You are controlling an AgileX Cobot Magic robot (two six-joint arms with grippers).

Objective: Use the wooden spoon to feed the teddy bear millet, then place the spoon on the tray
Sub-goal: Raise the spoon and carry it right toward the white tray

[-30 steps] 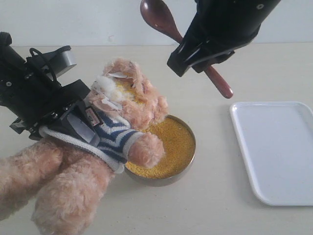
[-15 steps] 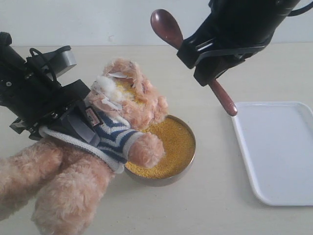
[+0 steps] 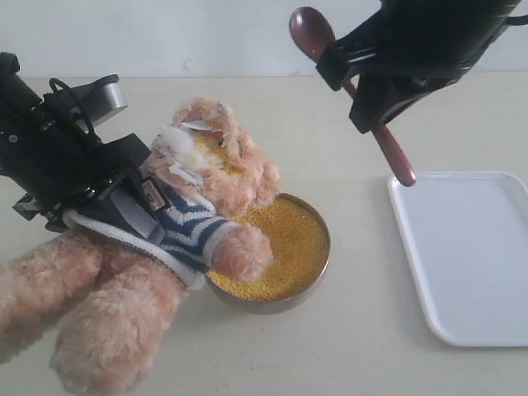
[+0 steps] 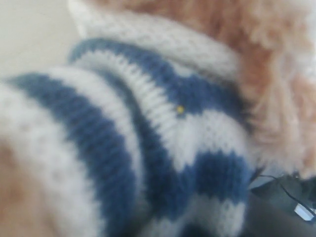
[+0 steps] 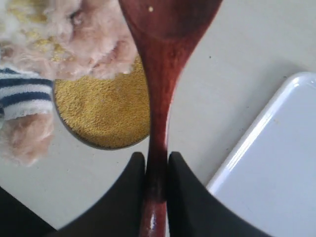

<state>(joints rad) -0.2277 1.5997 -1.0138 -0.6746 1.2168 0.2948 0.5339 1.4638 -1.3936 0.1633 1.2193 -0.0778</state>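
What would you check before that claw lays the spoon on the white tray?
1. Grip: the right claw pinches the wooden spoon by its handle. Ok.
2. Spoon emptied: one grain sticks, and part of the spoon's bowl is out of view. Cannot tell.
3. Landing spot: the tray is bare where the spoon would land. Ok.
4. Spoon above the tray: only the handle tip seems near its corner. Not ok.
5. Path: the teddy bear, held by the left claw, and the millet sit off to the side. Ok.

Tray [image 3: 470, 272] bare, open from above; bare table [image 3: 363, 280] strip between tray and bowl [image 3: 327, 256]; teddy bear [image 3: 219, 177], bowl block left.
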